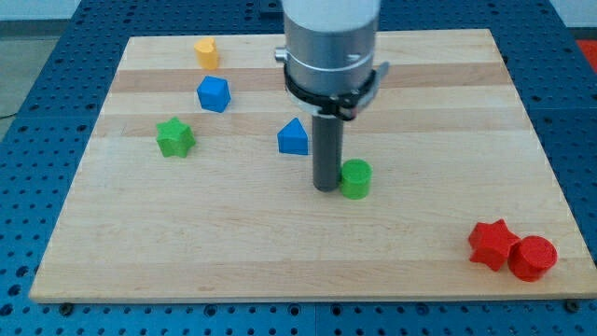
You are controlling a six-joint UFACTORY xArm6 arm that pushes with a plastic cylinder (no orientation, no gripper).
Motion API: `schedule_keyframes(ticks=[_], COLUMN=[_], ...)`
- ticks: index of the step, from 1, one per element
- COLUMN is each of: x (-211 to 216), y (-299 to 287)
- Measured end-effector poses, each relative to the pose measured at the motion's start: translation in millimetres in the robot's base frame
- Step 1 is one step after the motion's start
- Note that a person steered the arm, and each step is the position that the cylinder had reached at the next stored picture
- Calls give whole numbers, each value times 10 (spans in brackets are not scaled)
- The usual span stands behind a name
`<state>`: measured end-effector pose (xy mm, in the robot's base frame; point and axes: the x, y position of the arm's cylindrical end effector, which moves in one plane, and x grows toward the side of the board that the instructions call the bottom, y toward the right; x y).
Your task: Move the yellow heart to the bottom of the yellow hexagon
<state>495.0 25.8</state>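
Note:
A yellow block [205,52], likely the heart, stands near the top edge of the wooden board, left of centre. No yellow hexagon shows; the arm's wide grey body covers part of the board's top middle. My tip [326,189] rests on the board just left of a green cylinder [355,178], close to or touching it. The tip is far below and to the right of the yellow block.
A blue block [214,94] sits just below the yellow block. A green star [174,137] lies at the left. A blue triangular block [293,137] sits up-left of my tip. A red star [492,244] and a red cylinder [533,258] touch at the bottom right corner.

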Motion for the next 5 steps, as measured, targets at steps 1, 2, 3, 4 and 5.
schedule_keyframes(ticks=[1,2,3,4,5], x=[-15,-219,-410,-259,-76], y=[206,245,504,675,688])
